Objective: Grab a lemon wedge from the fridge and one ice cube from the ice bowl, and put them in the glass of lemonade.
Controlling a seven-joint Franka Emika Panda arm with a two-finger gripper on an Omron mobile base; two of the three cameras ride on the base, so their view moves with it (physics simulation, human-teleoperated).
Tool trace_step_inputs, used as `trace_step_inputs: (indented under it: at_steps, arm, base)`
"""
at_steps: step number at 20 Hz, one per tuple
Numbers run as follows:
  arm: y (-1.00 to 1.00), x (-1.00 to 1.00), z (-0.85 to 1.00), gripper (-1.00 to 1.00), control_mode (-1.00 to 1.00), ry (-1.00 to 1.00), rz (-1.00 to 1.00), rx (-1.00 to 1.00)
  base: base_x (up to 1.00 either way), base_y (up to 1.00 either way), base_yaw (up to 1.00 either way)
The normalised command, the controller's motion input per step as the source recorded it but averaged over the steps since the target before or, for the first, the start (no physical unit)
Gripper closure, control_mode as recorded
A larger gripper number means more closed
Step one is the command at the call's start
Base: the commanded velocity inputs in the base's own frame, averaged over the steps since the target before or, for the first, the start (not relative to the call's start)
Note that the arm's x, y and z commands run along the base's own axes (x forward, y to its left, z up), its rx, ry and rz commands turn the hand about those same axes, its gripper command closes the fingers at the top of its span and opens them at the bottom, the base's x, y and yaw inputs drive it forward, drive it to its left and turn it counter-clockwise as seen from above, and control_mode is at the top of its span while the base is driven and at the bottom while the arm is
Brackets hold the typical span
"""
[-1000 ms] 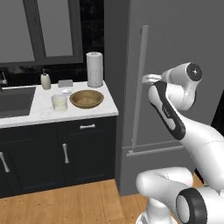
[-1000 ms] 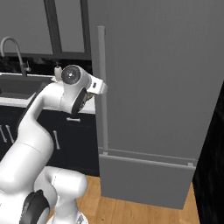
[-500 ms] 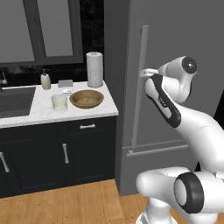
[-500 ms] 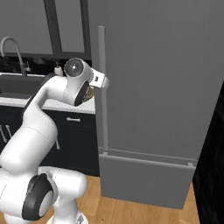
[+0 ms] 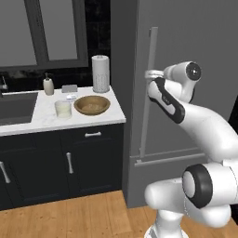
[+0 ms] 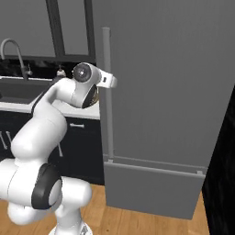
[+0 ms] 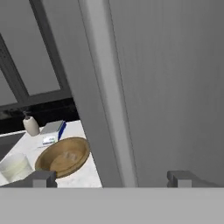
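Between tool (image 7: 111, 177) tips, fridge handle (image 7: 109, 96)

Fridge (image 5: 186, 42) shut; inside hidden, its top and right cut off at 12 and 3 o'clock. Handle (image 7: 109, 96) runs out at 12 o'clock in hand view. Ice bowl (image 5: 92, 104) contents too small to tell. Sink (image 5: 16, 107) cut at 9 o'clock.

A kitchen: fridge (image 5: 186, 42), sink (image 5: 16, 106), counter (image 5: 56, 122), dark cabinets (image 5: 60, 162).
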Motion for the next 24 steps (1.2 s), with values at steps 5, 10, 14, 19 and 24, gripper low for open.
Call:
trace_step_inputs:
  at_steps: [5, 10, 14, 19, 24]
  arm:
    - [-0.06, 0.53, 0.0, -1.0, -1.0, -0.01, 0.0, 0.0]
    - [-0.06, 0.49, 0.0, -1.0, -1.0, 0.0, 0.0, 0.0]
    - [-0.01, 0.54, -0.04, -1.0, -1.0, -0.01, 0.0, 0.0]
    - [0.0, 0.49, -0.12, -1.0, -1.0, -0.03, 0.0, 0.0]
    - [0.0, 0.5, -0.1, -1.0, -1.0, -0.01, 0.0, 0.0]
  base:
    - [0.0, 0.0, 0.0]
    - [0.0, 0.0, 0.0]
    - [0.0, 0.0, 0.0]
    - [0.0, 0.0, 0.0]
    - [0.0, 0.0, 0.0]
